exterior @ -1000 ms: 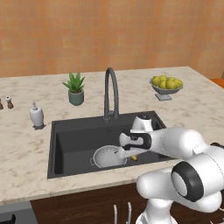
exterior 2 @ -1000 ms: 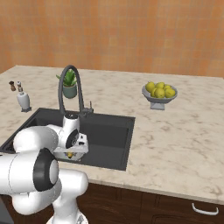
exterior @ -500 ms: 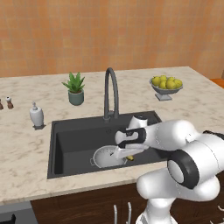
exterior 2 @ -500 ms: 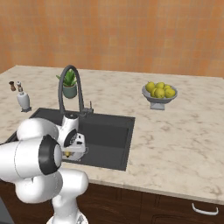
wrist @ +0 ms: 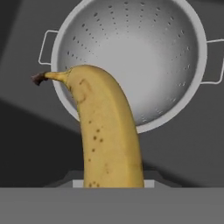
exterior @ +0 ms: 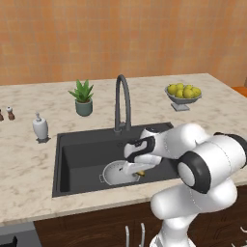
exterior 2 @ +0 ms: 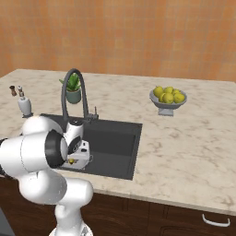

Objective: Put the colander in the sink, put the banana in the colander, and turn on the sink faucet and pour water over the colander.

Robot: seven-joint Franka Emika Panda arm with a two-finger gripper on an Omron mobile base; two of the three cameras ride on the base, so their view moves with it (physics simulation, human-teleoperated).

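yellow banana (wrist: 109, 135) over colander (wrist: 131, 57), faucet (exterior: 121, 101) behind

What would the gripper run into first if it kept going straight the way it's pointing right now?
Probably the colander: the gripper, shut on the banana, points down at its bowl in the sink. Near rim or inside first, depth unclear.

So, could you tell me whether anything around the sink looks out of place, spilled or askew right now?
Nothing stands out. The round perforated silvery metal colander sits upright and empty in the dark grey rectangular sink. The gripper holds the curved yellow banana just over the colander's rim, not yet inside. No water shows at the tall dark gooseneck faucet.
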